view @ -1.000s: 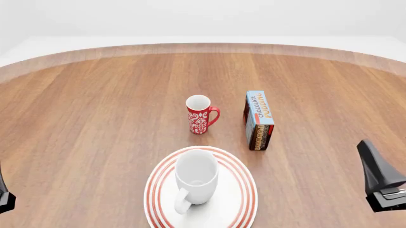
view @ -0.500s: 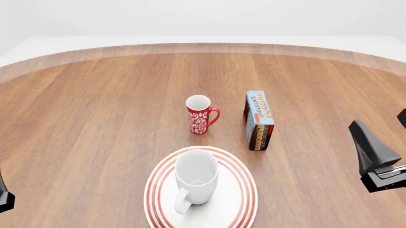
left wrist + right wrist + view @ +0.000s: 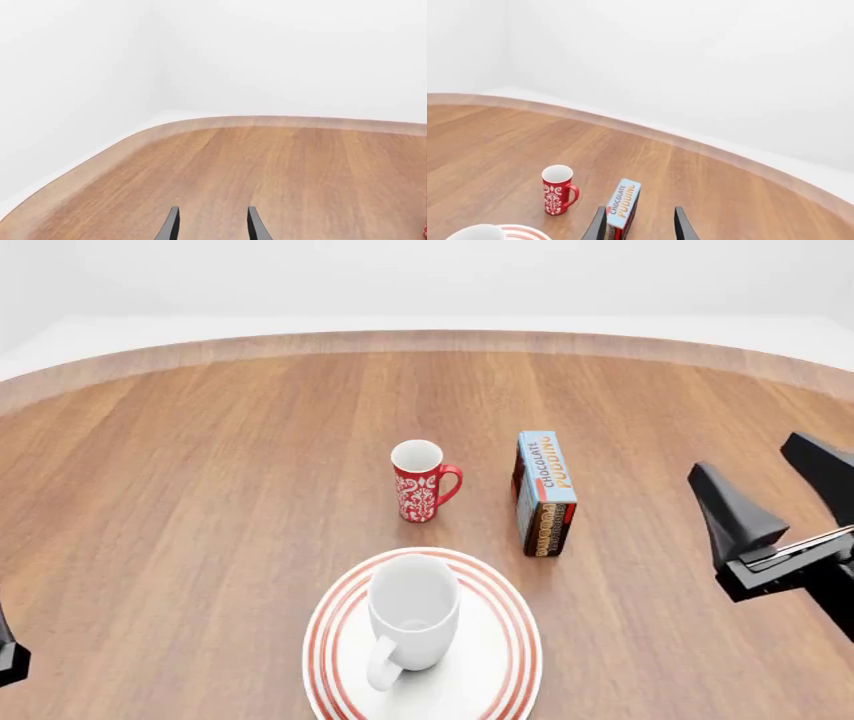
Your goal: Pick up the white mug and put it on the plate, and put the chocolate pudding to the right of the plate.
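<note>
With the white mug (image 3: pixel 412 615) already on the plate (image 3: pixel 514 672), the pudding box (image 3: pixel 546 494), light, stiff cardboard on edge at the plate's one o'clock, wants pinching across its narrow faces by the right gripper (image 3: pixel 787 502), spread empty at its three o'clock.

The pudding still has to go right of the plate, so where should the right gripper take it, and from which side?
Grip the pudding across its narrow width, fingers on the two long faces, coming down from above. It stands on a long thin edge, blue face up, long axis running away from the arms. The open right gripper is nearest.
</note>
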Robot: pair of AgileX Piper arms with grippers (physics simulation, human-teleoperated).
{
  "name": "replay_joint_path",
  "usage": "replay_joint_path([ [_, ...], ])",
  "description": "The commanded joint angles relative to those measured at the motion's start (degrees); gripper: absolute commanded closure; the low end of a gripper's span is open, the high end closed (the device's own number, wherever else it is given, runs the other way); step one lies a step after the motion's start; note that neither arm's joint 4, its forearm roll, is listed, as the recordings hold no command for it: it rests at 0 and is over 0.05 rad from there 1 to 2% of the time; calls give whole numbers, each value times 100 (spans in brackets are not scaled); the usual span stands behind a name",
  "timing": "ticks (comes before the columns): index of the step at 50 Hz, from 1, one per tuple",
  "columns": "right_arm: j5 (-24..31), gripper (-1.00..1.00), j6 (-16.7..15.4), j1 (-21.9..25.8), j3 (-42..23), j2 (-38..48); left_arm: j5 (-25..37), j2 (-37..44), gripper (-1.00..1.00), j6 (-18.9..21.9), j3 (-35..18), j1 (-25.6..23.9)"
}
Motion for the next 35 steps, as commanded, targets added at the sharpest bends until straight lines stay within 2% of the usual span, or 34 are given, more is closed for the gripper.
replay_joint_path([
  [1, -292, -100, -33, 98, -169, 589, -6, 0, -100, -23, -1, 11],
  [35, -591, -100, 24, 49, -746, 1981, -18, 0, -100, -92, -2, 11],
])
